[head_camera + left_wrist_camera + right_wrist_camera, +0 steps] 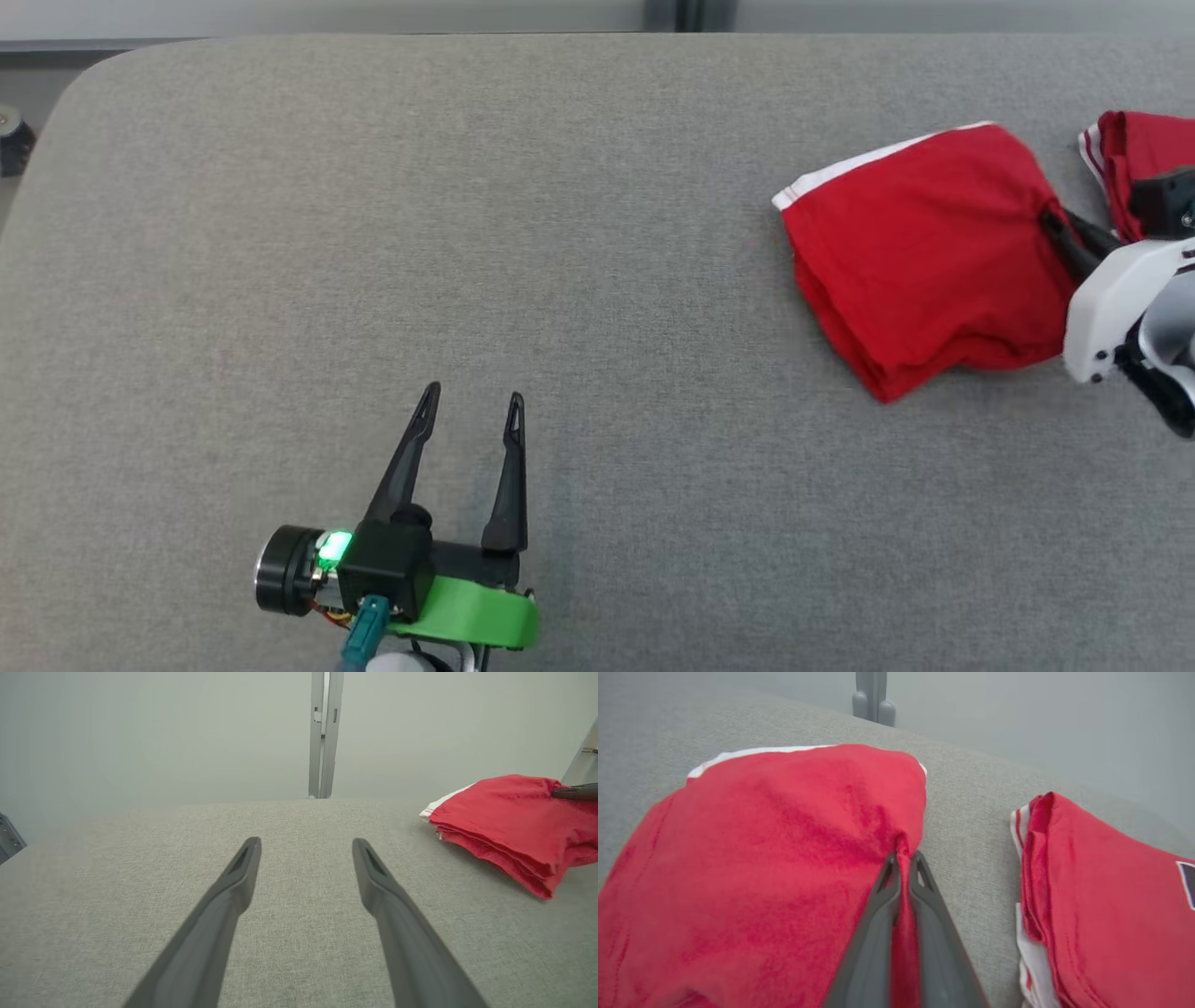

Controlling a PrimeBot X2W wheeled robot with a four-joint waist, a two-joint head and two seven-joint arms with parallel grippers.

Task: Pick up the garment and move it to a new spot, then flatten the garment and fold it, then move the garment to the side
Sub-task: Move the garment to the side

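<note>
The garment point(920, 252), red with a white band on its far-left edge, lies at the right of the counter point(560, 233) in the head view, rumpled but doubled into several layers. The right gripper point(1053, 224) reaches in from the right edge of the picture, its dark fingers together on the garment's right edge. The cloth gathers into creases towards the pinch. Just to the right, apart from it with a strip of grey counter between, is a second garment point(1134, 154), also red with white trim. The left gripper point(472, 397) is at the near left, well apart from both, with its fingers spread over bare counter.

In the left wrist view the left gripper point(306, 844) has its fingers wide apart with nothing between them. The garment point(509, 821) sits to the right, showing stacked layers along its near edge and resting on the counter point(289, 826).

In the right wrist view the right gripper point(902, 861) is clamped on a ridge of red cloth drawn up between the fingertips, at the right edge of the garment point(761, 858). The second garment point(1101, 891) lies to the right as a neat pile.

As for progress, the layered cloth suggests that flattening and folding are already done and that the last step, moving the garment to the side, is at hand. A first pick-up of an already doubled garment can't be ruled out. Either way the grip is made, and the garment is not yet lifted off the counter.
</note>
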